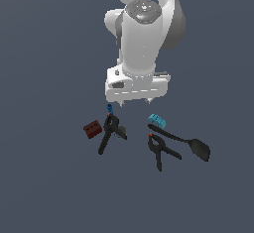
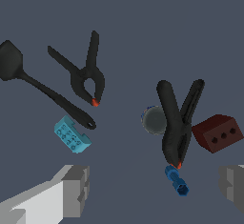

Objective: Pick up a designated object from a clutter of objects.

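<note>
A white robot arm hung over a dark grey floor, its gripper pointing down with the two fingers spread wide apart and nothing between them. Below it lay a small scatter of objects. The cyan brick (the one to be picked up, with round studs on top) sat on the floor toward the exterior view's right, just beside the handle end of a black spatula; whether the two touched could not be told. A black spring clamp lay near the spatula. Toward the exterior view's left lay a second black spring clamp, with a dark red brick just beside it and a small blue stick at its tip. The gripper hovered above the clutter, nearer the blue stick than the cyan brick.
</note>
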`<state>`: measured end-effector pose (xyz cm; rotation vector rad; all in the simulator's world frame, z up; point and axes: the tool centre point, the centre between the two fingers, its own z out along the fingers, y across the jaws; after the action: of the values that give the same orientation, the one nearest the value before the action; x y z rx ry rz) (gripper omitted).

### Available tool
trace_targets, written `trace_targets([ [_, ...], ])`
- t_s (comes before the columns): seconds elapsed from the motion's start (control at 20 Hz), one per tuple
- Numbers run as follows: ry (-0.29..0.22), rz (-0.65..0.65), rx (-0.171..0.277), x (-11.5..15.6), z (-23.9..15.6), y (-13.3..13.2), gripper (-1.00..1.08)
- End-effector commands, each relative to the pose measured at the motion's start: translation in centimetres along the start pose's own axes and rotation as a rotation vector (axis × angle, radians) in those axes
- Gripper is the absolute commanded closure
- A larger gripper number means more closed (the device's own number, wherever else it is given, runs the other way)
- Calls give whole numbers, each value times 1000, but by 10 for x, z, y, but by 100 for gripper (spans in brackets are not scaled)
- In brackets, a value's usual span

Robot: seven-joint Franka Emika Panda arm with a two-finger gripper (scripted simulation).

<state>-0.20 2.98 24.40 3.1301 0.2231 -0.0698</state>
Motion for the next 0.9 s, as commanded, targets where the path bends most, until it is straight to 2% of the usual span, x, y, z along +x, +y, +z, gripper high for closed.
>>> trace_targets([
  [0.0, 2, -65, -8, 1, 18, -12, -92],
  [0.55, 22, -450, -28, -8, 113, -85, -92],
  [0.85, 33, -612, -24, -22, 149, -116, -92],
])
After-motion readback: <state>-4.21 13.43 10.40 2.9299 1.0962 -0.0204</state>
